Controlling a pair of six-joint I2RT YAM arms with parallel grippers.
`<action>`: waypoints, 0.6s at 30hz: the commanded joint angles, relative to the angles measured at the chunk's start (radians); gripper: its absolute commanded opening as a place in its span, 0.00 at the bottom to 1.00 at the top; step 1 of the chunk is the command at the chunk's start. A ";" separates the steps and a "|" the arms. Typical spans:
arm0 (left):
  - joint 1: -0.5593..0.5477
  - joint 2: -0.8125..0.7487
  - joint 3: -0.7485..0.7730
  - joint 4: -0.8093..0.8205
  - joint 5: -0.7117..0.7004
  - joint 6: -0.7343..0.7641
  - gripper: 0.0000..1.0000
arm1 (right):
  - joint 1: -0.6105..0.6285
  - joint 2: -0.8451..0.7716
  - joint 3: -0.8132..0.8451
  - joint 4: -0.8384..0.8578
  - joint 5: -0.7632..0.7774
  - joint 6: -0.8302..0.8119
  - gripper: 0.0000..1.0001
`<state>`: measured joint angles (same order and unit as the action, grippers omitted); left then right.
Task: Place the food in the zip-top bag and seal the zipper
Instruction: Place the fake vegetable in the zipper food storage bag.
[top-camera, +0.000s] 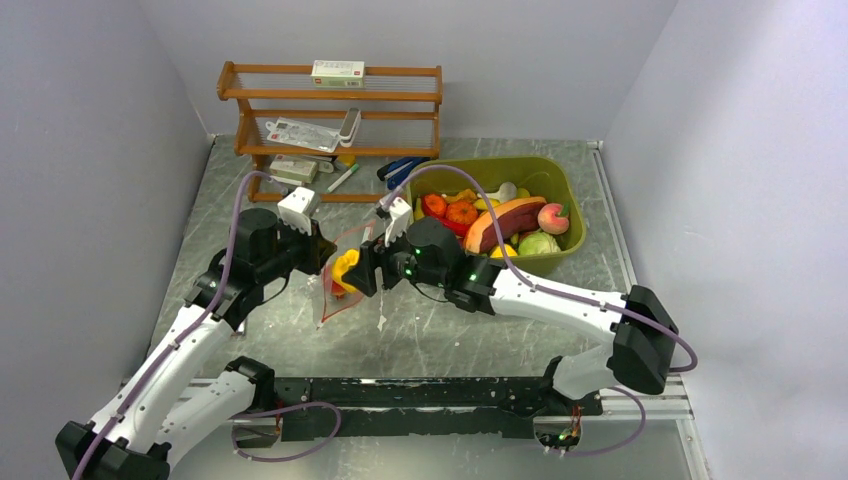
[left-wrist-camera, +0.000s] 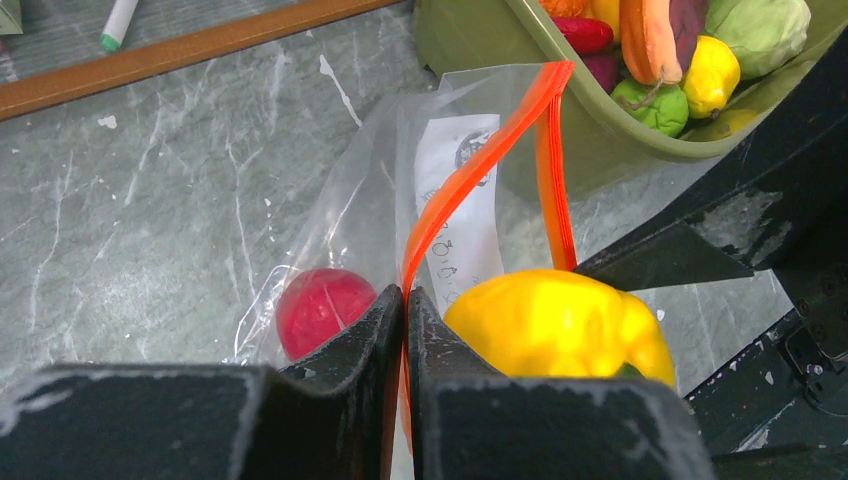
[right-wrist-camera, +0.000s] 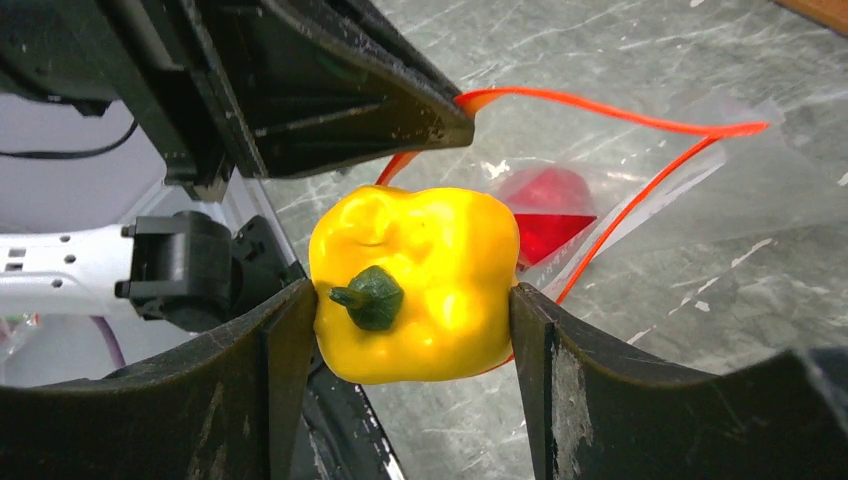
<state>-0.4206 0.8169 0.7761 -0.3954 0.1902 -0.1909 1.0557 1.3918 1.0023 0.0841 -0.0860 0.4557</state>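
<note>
Left jaws pressed together, pinching the zipper (left-wrist-camera: 470, 180) strip of the zip-top bag (left-wrist-camera: 345, 205) and holding that side up off the table (top-camera: 450, 335). Right jaws spread around a yellow toy pepper (right-wrist-camera: 415, 300), gripping it one side each, green stem toward the wrist camera. Pepper sits right at the bag mouth, just beside the left jaws; cannot tell if it is past the rim. Mouth gapes open, the two red-orange strips apart. A round red toy fruit (left-wrist-camera: 322, 308) lies inside the bag, low, near the table. A white printed patch shows through the plastic. Bag is mid-table, between both arms. Beyond, to the right: olive-green tub (top-camera: 530, 165) piled with the other food (top-camera: 505, 222), orange, red, green and pink pieces. Far back left: wooden rack (top-camera: 330, 95) by the wall, white box (top-camera: 338, 71) on the top shelf, flat packet (top-camera: 300, 131) on the middle shelf, marker (top-camera: 343, 178) at its foot.
</note>
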 joint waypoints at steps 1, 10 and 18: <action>0.003 -0.013 -0.008 0.023 0.020 -0.001 0.07 | 0.006 0.016 0.060 -0.028 0.061 -0.001 0.59; 0.003 -0.015 -0.008 0.026 0.021 -0.002 0.07 | 0.007 0.030 0.080 -0.057 0.063 -0.010 0.70; 0.003 -0.016 -0.010 0.028 0.024 -0.004 0.07 | 0.007 0.015 0.072 -0.048 0.055 0.014 0.78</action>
<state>-0.4206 0.8150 0.7761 -0.3950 0.1902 -0.1913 1.0561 1.4220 1.0538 0.0315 -0.0360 0.4564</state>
